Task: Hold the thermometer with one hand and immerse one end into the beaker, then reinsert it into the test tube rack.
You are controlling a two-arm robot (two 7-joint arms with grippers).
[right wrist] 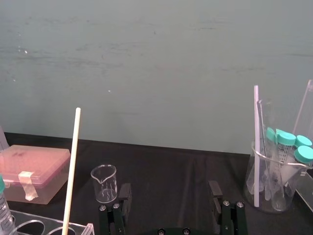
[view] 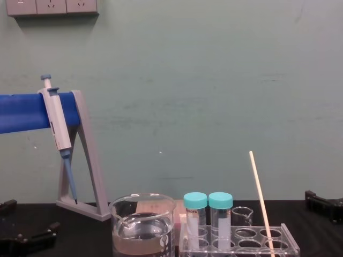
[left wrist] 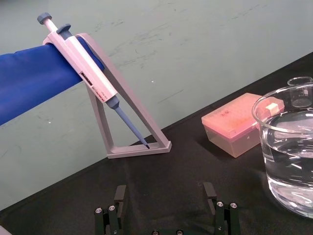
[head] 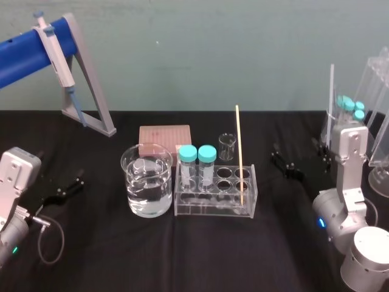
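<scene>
Left gripper [head: 61, 190], right gripper [head: 290, 165] parked open; leaning thermometer [head: 239, 155] could be jammed in test tube rack [head: 216, 205] by skewed pull

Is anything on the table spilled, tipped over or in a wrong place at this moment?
Nothing stands out. The thermometer stands in the test tube rack, leaning only a little. The beaker is upright, with no liquid seen on the black cloth around it. The left gripper and the right gripper are open, one at each side.

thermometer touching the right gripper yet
Apart. The head view shows bare black table between the thermometer, standing in the rack, and the open right gripper off to its right.
</scene>
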